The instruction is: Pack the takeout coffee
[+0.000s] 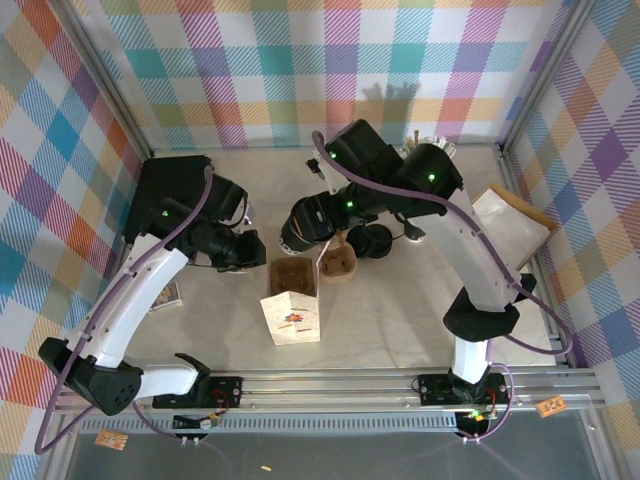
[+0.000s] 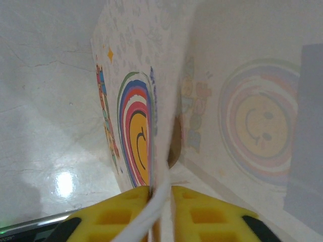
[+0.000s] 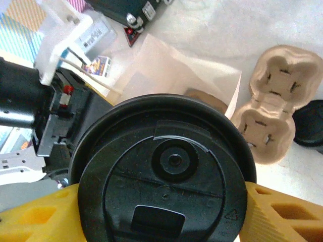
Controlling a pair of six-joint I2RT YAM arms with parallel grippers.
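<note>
- Left gripper [image 2: 161,199]: the yellow fingers are pinched nearly closed on one thin wall of the paper bag [image 1: 293,300], with the white handle cord running between them. I judge the grip is there to steady the bag and hold its mouth open.
- The paper bag stands upright near the middle of the tabletop [image 1: 400,320], towards its near edge, with its open top facing up. Count: one standing bag.
- Right gripper [image 3: 161,201]: the fingers are spread wide and clamped on either side of the takeout coffee [image 3: 171,161], just under its black lid. The side grip holds the cup tilted.
- The takeout coffee is off the tabletop, beside the bag's far rim and not yet inside it. Count: one lidded cup.
- Pulp cup carriers [image 3: 277,116]: two, one inside the bag and one, with empty wells, lying just right of the bag.
- Loose black lids [image 1: 375,240]: a small pile beyond the carrier outside the bag; I cannot tell how many.
- Flat bags [image 1: 510,220] lie by the right edge of the tabletop; I cannot count them.
</note>
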